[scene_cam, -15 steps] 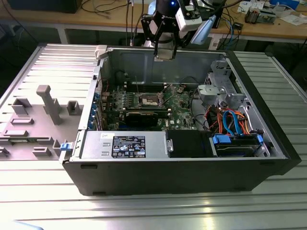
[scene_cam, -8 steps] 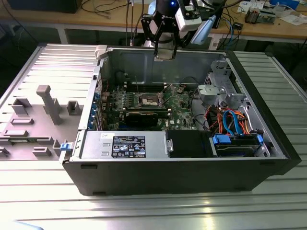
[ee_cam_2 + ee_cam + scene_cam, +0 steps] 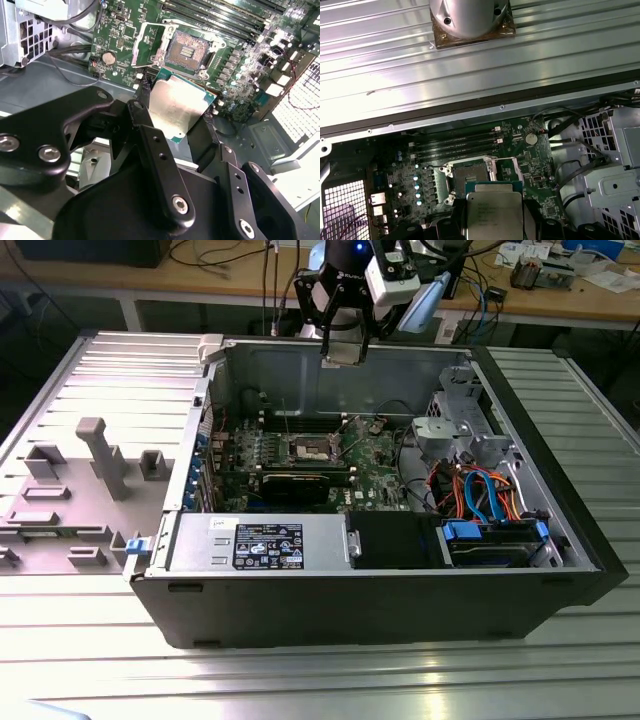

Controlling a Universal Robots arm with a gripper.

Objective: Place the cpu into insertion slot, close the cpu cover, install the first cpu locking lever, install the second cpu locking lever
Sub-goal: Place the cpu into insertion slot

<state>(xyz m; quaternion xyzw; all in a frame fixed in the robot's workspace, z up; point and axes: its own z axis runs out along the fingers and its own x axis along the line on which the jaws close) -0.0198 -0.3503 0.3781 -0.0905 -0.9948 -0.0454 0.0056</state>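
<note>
Claw (image 3: 176,107) clamps the cpu (image 3: 181,99) flat, well above the open slot (image 3: 187,50) and not squarely over it.

The black hand (image 3: 177,112) has jointed links with silver screws.

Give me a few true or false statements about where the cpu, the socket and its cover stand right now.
The gripper grips the cpu between its fingers. True.
The cpu sits in the insertion slot. False: the slot is empty, and the cpu is held clear of it.
The cpu cover is shut over the slot. False: it is folded open beside the slot.
The computer case lies with its open side up. True.
</note>
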